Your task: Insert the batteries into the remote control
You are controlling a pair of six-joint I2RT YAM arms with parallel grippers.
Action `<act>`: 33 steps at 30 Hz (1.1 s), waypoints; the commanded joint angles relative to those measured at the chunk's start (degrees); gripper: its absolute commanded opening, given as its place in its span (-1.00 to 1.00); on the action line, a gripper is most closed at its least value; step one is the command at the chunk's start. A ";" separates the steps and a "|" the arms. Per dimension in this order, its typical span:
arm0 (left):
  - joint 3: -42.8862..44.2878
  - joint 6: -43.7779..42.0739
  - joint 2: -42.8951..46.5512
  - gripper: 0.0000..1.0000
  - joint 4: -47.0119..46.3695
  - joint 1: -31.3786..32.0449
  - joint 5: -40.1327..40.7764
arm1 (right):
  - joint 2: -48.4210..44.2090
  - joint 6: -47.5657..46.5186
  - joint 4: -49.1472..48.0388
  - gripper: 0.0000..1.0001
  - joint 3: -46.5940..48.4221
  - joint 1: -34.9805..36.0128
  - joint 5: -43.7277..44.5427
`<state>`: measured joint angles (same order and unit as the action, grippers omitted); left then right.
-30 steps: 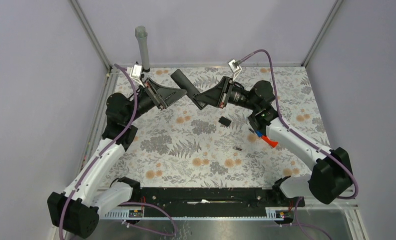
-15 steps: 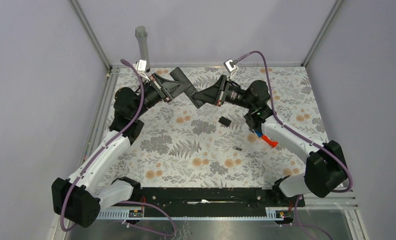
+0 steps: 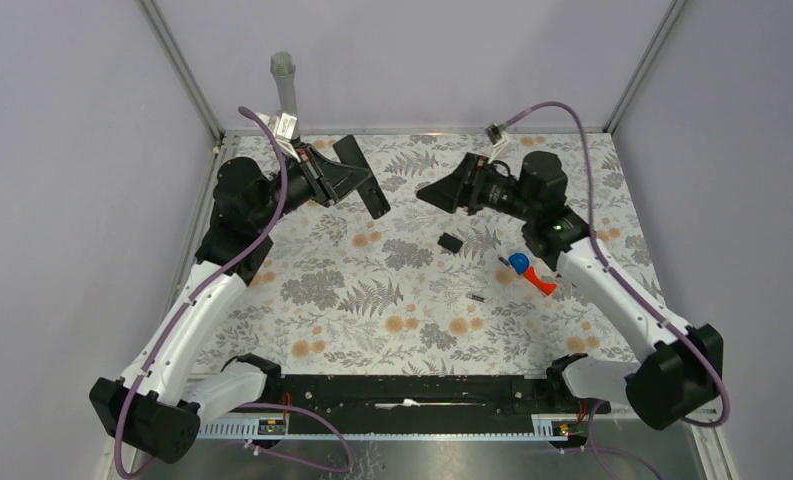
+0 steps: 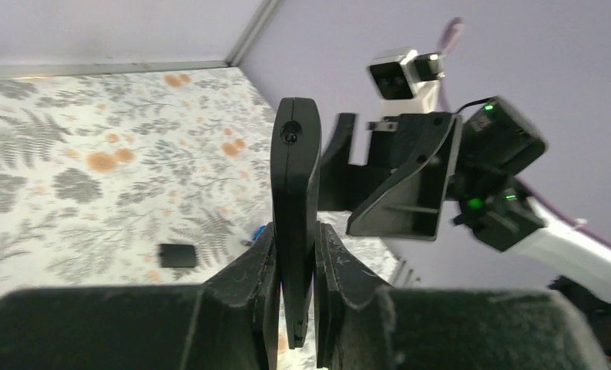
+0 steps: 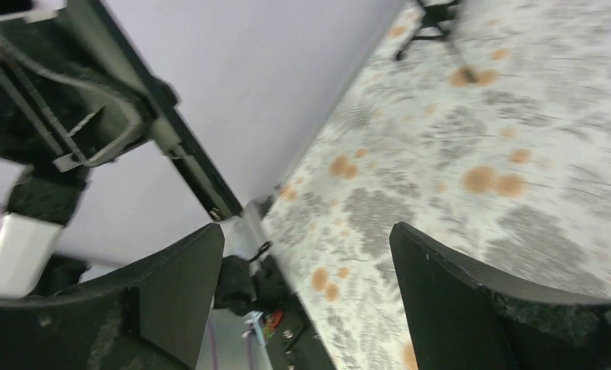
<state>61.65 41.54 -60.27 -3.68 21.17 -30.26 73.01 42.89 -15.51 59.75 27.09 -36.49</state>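
The remote control (image 3: 375, 200), a slim black bar, hangs above the back of the table, just left of centre, with my left gripper (image 3: 357, 182) shut on it. In the left wrist view the remote control (image 4: 294, 169) stands edge-on, clamped between the fingers of the left gripper (image 4: 295, 250). My right gripper (image 3: 424, 193) is open and empty, a short gap to the right of the remote. The right gripper (image 5: 306, 231) frames the patterned mat. One battery (image 3: 477, 296), a tiny dark cylinder, lies on the mat near the centre.
A short stubby black piece (image 3: 451, 242) lies right of centre, also seen as the black piece (image 4: 176, 255). A red-and-blue toy (image 3: 532, 271) lies under the right forearm. A grey tube (image 3: 284, 85) stands at the back left corner. A small tripod (image 5: 433, 23) sits far off.
My left gripper closed on the remote while the right still held it. The right gripper then opened, let go and drew back to the right; the left arm carries the remote alone.
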 commanded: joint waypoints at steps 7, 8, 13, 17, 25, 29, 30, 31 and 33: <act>4.45 -14.80 1.48 -1.00 12.48 -3.43 4.54 | 0.23 -22.42 43.37 0.42 -2.49 -2.39 23.72; 4.37 -14.82 1.43 -1.00 12.55 -3.68 4.93 | 1.75 -23.07 45.15 0.41 -2.89 -2.38 24.79; 4.26 -14.82 1.47 -1.00 12.64 -4.75 4.79 | 6.00 -29.36 48.14 0.49 -5.33 -2.20 21.56; 3.83 -14.44 1.52 -1.00 12.31 -5.41 4.15 | 9.56 -36.89 51.39 0.56 -5.25 0.50 23.65; 3.46 -13.42 1.72 -1.00 11.20 -6.42 2.83 | 19.33 -38.72 53.58 0.39 -0.51 6.95 35.89; 3.36 -13.37 1.99 -1.00 11.18 -6.97 2.36 | 20.45 -41.73 53.22 0.38 -0.68 7.51 39.82; 3.39 -13.29 1.91 -1.00 11.21 -7.12 2.27 | 20.78 -42.29 52.95 0.38 -0.65 7.61 39.80; 3.39 -13.22 1.90 -1.00 11.15 -7.26 2.07 | 21.27 -42.59 52.54 0.37 -0.73 7.62 39.52; 3.47 -13.01 1.70 -1.00 10.93 -7.50 1.55 | 22.57 -42.58 51.90 0.32 -0.85 7.71 39.56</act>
<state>63.29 28.29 -59.51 10.83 14.35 -27.20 93.43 2.83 36.56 57.19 34.26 -0.21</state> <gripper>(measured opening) 0.163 0.682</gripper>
